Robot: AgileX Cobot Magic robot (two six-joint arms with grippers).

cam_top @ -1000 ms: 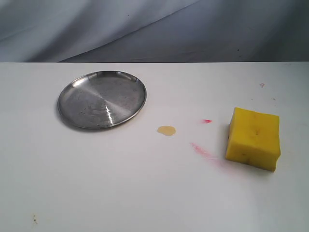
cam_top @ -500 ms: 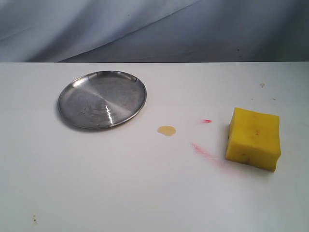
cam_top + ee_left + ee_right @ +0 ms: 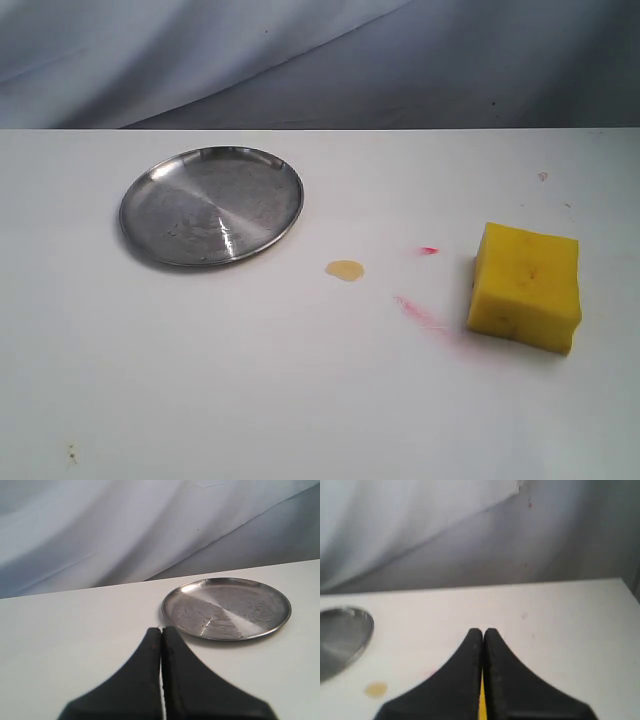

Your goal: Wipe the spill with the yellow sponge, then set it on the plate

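The yellow sponge (image 3: 526, 287) lies on the white table (image 3: 300, 400) at the right, with nothing touching it. The pale tan spill (image 3: 345, 270) sits between it and the silver plate (image 3: 212, 204) at the back left. No gripper shows in the exterior view. In the left wrist view my left gripper (image 3: 161, 630) is shut and empty, its tips short of the plate (image 3: 227, 608). My right gripper (image 3: 482, 631) is shut too; a sliver of the sponge (image 3: 482, 706) shows through the slit behind its fingers, and the spill (image 3: 375, 689) and the plate's edge (image 3: 342, 635) lie off to one side.
A pink-red streak (image 3: 420, 314) and a red dot (image 3: 428, 250) mark the table between spill and sponge. A grey cloth backdrop (image 3: 320, 60) hangs behind the table's far edge. A small dark speck (image 3: 71, 455) lies near the front left.
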